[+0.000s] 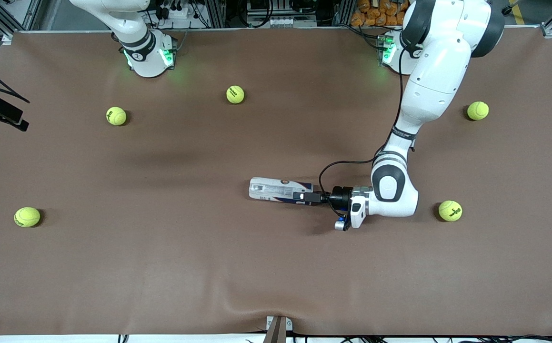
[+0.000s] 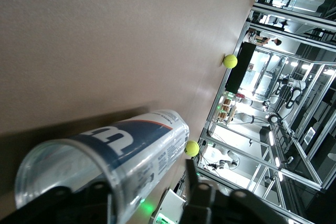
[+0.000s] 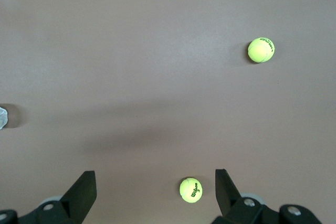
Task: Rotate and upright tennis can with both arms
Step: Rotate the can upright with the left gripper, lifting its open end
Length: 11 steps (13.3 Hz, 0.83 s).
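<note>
So the left gripper [image 1: 310, 196] is down low at the middle of the table [image 1: 161, 267], with its fingers set around the wall at the end of the tennis can [image 1: 276, 189] that faces the left arm's end of the table. In the left wrist view just the wall of the can's open clear end sits between the black fingers [image 2: 202, 195], one inside and one outside, but honestly I can't tell if they're actually clamped on it or just sitting around it.

The can lies on its side on the brown table, long axis running toward the right arm's end, white and navy label showing. It's roughly mid-table, and no ball touches it.

The right gripper [image 3: 155, 190] is only partly visible in the front view, at the far left edge. From its own wrist camera the two fingers are spread wide with nothing between them, hanging up over bare table with two tennis balls [image 3: 190, 189] below it. That arm just waits.

Balls are scattered all over: one ball [image 1: 450, 210] just past the left arm's elbow, another [image 1: 477, 110] up near the left base, two [image 1: 235, 94] near the right base, and one [image 1: 27, 216] way off at the right arm's end of the table.
</note>
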### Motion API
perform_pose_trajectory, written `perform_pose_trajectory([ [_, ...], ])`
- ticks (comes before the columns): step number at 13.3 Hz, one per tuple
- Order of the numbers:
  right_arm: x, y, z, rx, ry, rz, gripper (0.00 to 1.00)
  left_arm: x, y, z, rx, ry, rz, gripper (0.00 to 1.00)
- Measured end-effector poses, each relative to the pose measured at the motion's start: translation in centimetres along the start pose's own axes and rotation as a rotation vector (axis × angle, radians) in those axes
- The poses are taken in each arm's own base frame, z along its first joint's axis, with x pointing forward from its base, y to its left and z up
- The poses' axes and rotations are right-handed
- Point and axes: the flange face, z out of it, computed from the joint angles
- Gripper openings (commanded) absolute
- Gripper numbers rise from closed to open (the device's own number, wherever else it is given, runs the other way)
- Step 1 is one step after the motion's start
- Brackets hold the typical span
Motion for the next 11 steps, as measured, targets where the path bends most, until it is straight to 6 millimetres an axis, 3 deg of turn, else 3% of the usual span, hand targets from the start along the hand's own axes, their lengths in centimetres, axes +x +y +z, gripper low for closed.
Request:
perform_pose_trajectory([
  [7,0.0,0.0,0.0,0.0,0.0,0.0,1.0,0.3,1.0,-0.5,-0.009,0.006,-0.013,0.0],
  [11,0.0,0.0,0.0,0.0,0.0,-0.001,1.0,0.2,5.3,-1.4,0.005,0.007,-0.091,0.0],
])
